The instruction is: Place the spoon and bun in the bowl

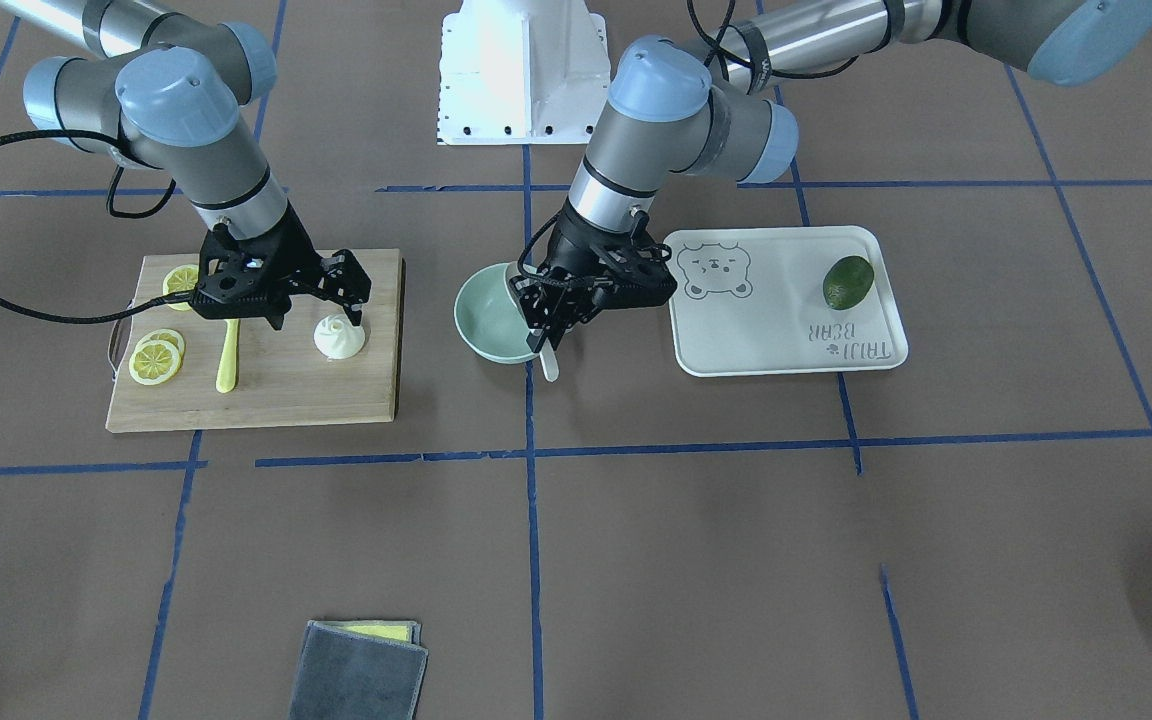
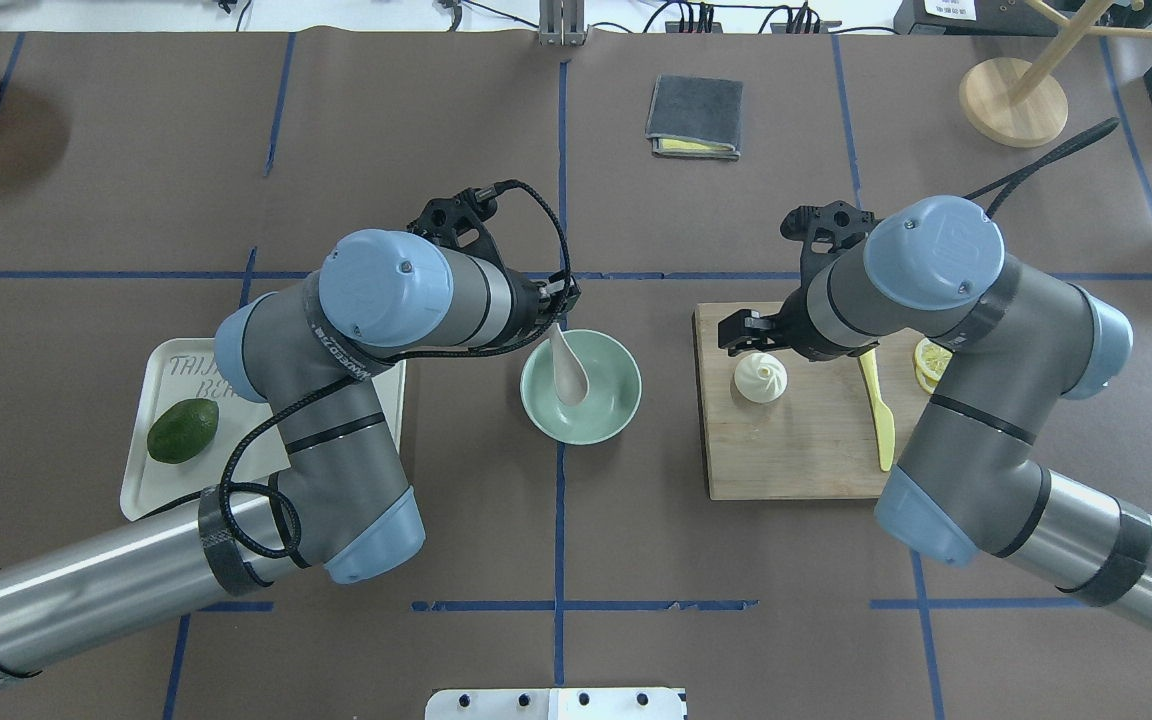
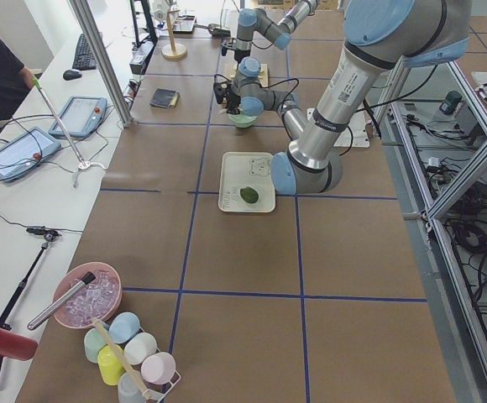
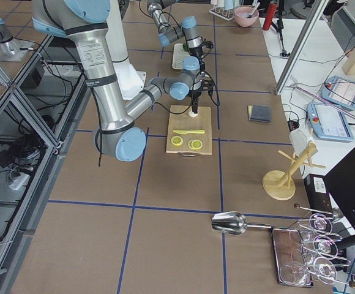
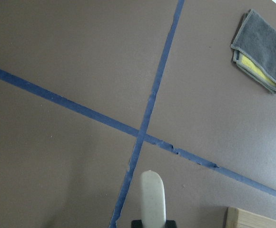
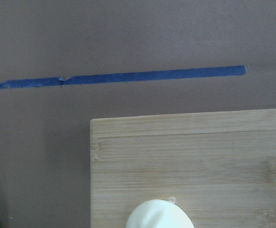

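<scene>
Left claw (image 1: pixel 544 328) clamps spoon (image 2: pixel 571 377) over bowl (image 2: pixel 612 414); right claw (image 1: pixel 351 307) above bun (image 1: pixel 339 338), spread wide.

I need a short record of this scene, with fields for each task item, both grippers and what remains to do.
spoon: scoop in the bowl, handle in the left gripper
bowl: between the white tray and the wooden board
bun: on the board, outside the bowl
left gripper: jaws shut on the spoon, at the bowl's rim
right gripper: just above the bun; jaws wide open
others: yellow knife and lemon slices on the board; green fruit on the tray
remaining: bun into bowl
</scene>
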Controlling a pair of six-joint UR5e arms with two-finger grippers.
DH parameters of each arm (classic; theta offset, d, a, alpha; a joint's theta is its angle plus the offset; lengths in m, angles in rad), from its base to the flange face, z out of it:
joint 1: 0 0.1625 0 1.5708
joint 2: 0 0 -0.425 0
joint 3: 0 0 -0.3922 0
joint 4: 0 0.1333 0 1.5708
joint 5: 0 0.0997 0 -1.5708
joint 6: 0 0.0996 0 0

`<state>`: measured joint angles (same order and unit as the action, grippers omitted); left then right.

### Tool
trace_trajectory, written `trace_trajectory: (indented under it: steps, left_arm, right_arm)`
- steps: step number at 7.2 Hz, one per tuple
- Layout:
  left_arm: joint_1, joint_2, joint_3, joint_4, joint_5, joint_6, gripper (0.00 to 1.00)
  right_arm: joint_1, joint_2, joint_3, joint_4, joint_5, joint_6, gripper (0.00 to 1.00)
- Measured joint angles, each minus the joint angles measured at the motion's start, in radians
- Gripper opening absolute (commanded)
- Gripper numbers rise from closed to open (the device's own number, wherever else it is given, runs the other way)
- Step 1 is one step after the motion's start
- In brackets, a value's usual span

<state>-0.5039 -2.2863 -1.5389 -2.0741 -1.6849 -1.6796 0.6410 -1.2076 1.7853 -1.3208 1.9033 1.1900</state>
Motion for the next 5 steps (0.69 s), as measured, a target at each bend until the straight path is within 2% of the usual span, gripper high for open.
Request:
trace_trajectory:
  steps: [2,3,4,5]
  left_arm:
    - [0.017,-0.002,0.006,0.0,0.022,0.0,0.0]
    - [0.019,-0.002,0.006,-0.001,0.025,0.001,0.27]
    - [0.021,-0.003,0.006,0.0,0.026,0.0,0.99]
    - [0.022,-0.003,0.004,0.001,0.027,0.001,1.0]
  right_arm:
    - [-0.003,0.025,-0.033,0.0,-0.001,0.0,0.99]
    - [-0.004,0.029,-0.046,0.0,-0.001,-0.001,0.99]
    - [-0.005,0.03,-0.057,0.0,-0.001,-0.001,0.98]
    - [-0.006,0.031,-0.063,0.0,-0.001,-0.001,0.96]
